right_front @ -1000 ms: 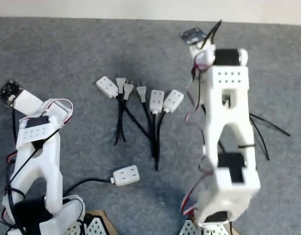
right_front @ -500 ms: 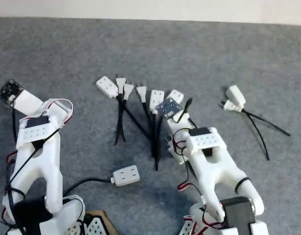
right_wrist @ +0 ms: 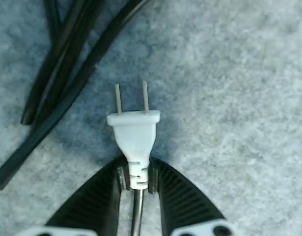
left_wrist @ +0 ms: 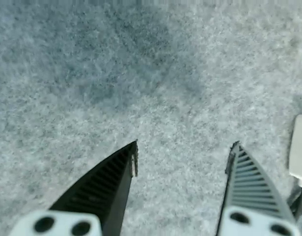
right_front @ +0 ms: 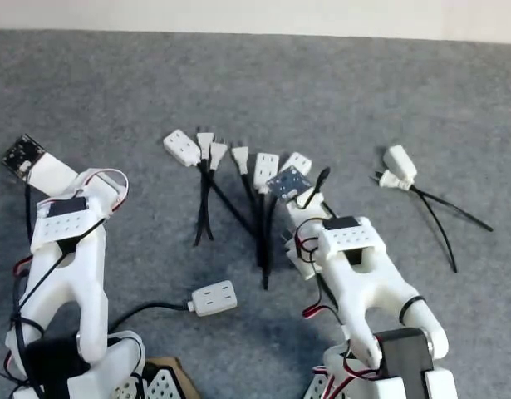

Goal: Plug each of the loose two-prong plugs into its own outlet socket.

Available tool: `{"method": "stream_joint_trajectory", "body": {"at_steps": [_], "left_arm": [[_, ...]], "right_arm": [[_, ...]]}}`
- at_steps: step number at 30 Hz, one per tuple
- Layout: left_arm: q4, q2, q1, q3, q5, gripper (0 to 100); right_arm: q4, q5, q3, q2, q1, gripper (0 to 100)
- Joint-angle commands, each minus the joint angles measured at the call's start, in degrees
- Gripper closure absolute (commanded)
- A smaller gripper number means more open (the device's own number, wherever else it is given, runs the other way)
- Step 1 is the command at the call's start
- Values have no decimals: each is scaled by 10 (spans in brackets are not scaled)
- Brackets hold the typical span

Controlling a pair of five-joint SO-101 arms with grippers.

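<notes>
Two arms work the grey, carpet-like counter (right_front: 114,83), and I place everything against the bundle of black cords (right_front: 262,241) at its middle. My right gripper (right_wrist: 137,176) has its jaws clamped on the ribbed neck of a white two-prong plug (right_wrist: 134,129). Both metal prongs point away from the jaws, bare, above the grey surface, and strands of the bundle run near them. From the high view the right arm (right_front: 355,266) lies just right of the bundle, its wrist end over the bundle's upper right edge. The left arm (right_front: 68,249) stands well to the left of the bundle. My left gripper (left_wrist: 185,147) hangs with its jaws apart, nothing between them but bare counter. A white plastic body (left_wrist: 300,152) shows beside one jaw, and I cannot tell what it is. Along the bundle's far end I see a row: a leftmost outlet socket (right_front: 182,146), then three loose plugs (right_front: 218,151), then two more sockets (right_front: 265,169), the last partly hidden by the right arm's wrist. By the bundle's near end, to its left, a lone outlet socket (right_front: 214,298) lies flat, its cord leading toward the left arm's base. Well right of the bundle, another white socket (right_front: 399,160) and a stray plug (right_front: 385,179) lie touching; whether they are mated I cannot tell.
</notes>
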Motion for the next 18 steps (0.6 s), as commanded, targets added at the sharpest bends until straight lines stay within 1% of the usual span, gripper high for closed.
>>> {"method": "stream_joint_trajectory", "body": {"at_steps": [1,3,9,11,15,18], "left_arm": [[-8,-7,8,-2,-5,702],[-8,-7,8,-2,-5,702],[-8,-7,8,-2,-5,702],[-8,-7,8,-2,-5,702],[-8,-7,8,-2,-5,702],[-8,-7,8,-2,-5,702]], "right_arm": [[-7,18,-2,8,16,988],[-7,40,-1,8,16,988],[-7,40,0,8,16,986],[-7,40,0,8,16,950],[-7,40,0,8,16,838],[-7,40,-1,8,15,826]]}}
